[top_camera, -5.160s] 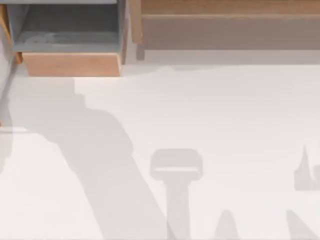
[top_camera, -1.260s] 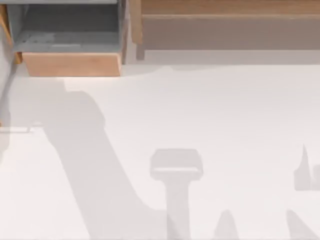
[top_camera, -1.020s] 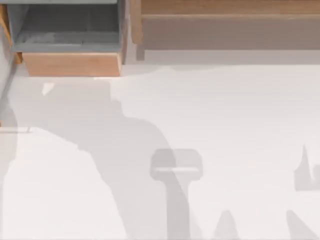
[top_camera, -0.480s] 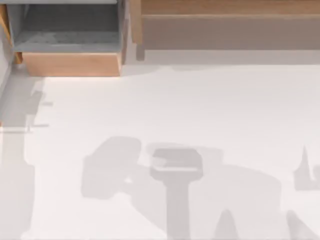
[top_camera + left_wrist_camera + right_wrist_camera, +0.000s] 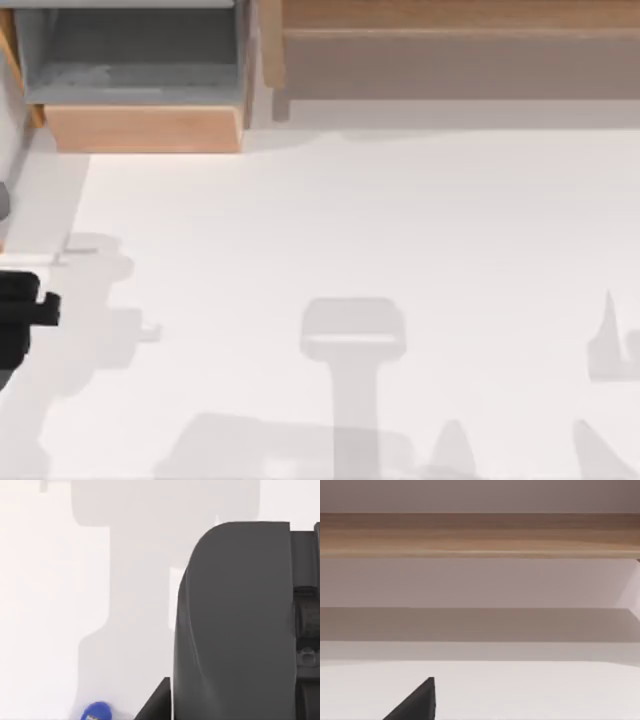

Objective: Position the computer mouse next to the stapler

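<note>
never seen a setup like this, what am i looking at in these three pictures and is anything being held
This is a simulated pair of AgileX robot arms at a white table. The top view looks down from above: a black piece of the left arm pokes in at the table's left edge, and a wooden-fronted grey open box and a long wooden shelf sit at the back. The grey patches are shadows. The left wrist view comes from that arm's camera: a large dark grey curved object close up, and a small blue object on the table. The right wrist view faces the shelf. I cannot tell whether anything is held.
</note>
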Motion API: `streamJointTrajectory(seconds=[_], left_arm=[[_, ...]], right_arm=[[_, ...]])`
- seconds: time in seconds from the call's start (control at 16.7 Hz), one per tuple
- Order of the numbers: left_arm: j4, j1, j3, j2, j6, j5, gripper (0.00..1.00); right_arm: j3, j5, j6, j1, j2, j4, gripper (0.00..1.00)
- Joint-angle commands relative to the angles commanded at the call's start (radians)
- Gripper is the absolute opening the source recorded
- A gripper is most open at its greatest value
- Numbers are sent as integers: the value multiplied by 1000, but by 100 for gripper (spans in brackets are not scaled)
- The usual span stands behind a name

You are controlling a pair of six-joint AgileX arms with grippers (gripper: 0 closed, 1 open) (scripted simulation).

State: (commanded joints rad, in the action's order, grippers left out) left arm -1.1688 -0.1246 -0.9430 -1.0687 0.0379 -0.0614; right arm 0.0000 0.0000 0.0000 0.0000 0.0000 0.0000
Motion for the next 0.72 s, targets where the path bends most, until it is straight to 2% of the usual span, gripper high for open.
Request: streamJointTrajectory(seconds=[0.36,0.54,0.72], left_arm=[[59,-213,383,180,260,61,0],[85,-282,495,229,350,87,0],[101,-308,535,252,382,98,0]], right_arm=[[0,0,0,0,0,0,100],[0,0,0,0,0,0,100],[0,0,0,0,0,0,100]])
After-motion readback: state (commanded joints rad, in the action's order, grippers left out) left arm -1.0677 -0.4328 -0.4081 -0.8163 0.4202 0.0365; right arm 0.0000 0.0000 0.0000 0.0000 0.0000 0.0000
